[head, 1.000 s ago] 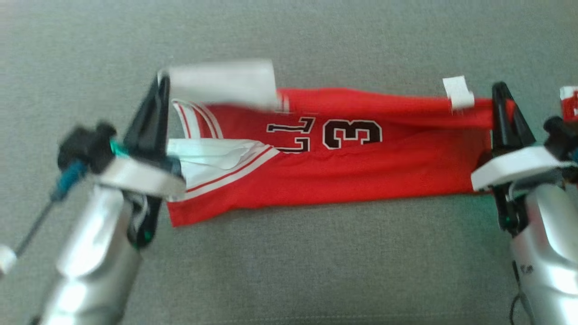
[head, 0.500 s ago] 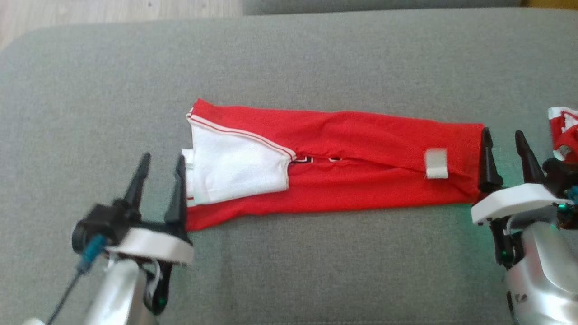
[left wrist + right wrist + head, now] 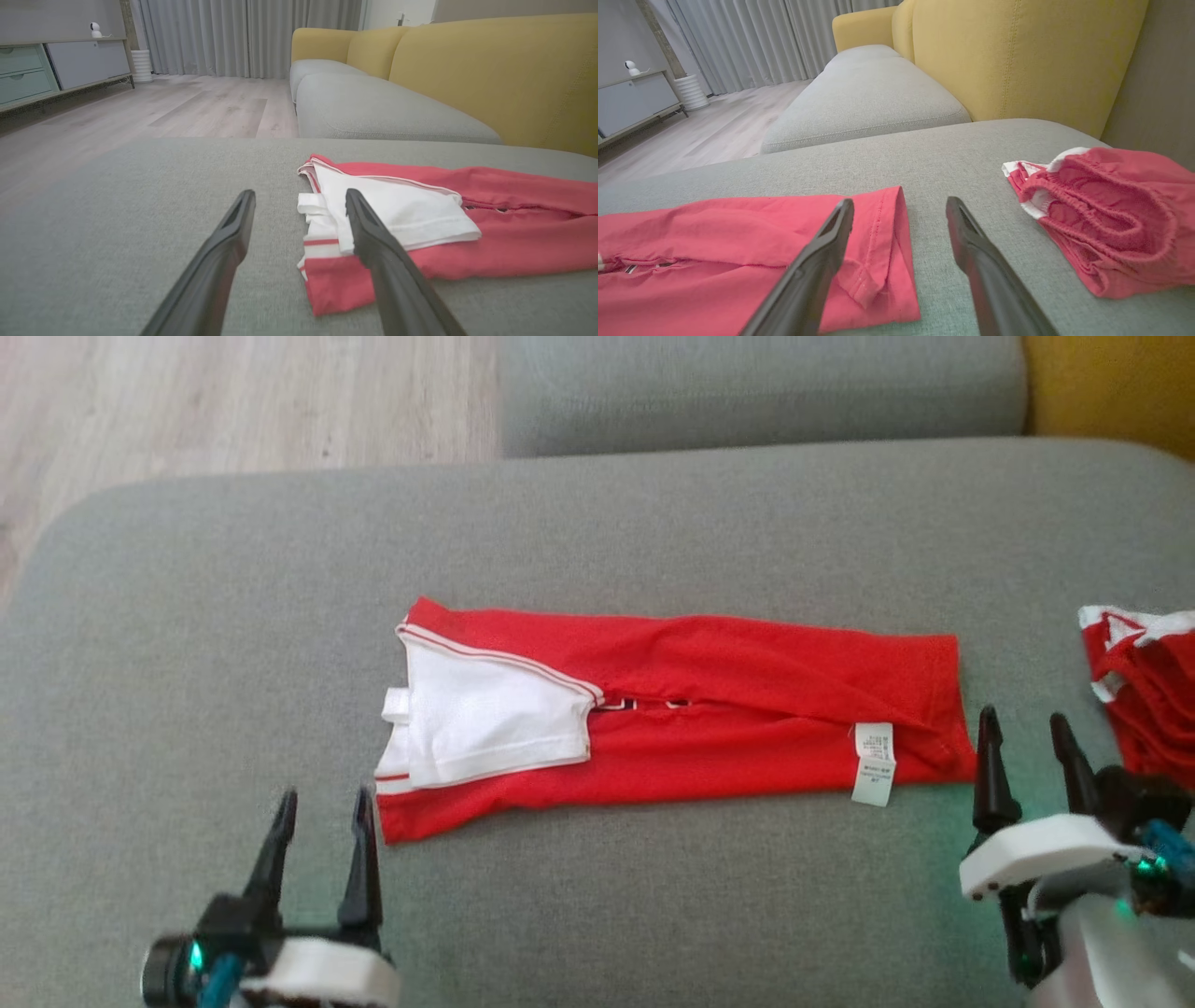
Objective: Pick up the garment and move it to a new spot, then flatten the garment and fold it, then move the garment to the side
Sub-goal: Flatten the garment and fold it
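Red garment [image 3: 747, 663] lies folded on grey cushion [image 3: 653, 523], left fingers [image 3: 360, 868] and right fingers [image 3: 991, 775] spread apart, empty.

Light is kept soft and even, and shadows are barely cast. The head view is rendered kinda soft and washed out, with a green tint thrown on the cushion [image 3: 934, 826] beside the right gripper [image 3: 1022, 719]. Fingers [image 3: 217, 266] are blurred up close in the wrist views.

Nothing here can be read. A white care label [image 3: 874, 763] on the red garment [image 3: 747, 756], just left of the right gripper [image 3: 1022, 714], carries print too small to make out. Slivers of black lettering [image 3: 644, 704] peek out from the fold, mostly hidden and illegible.
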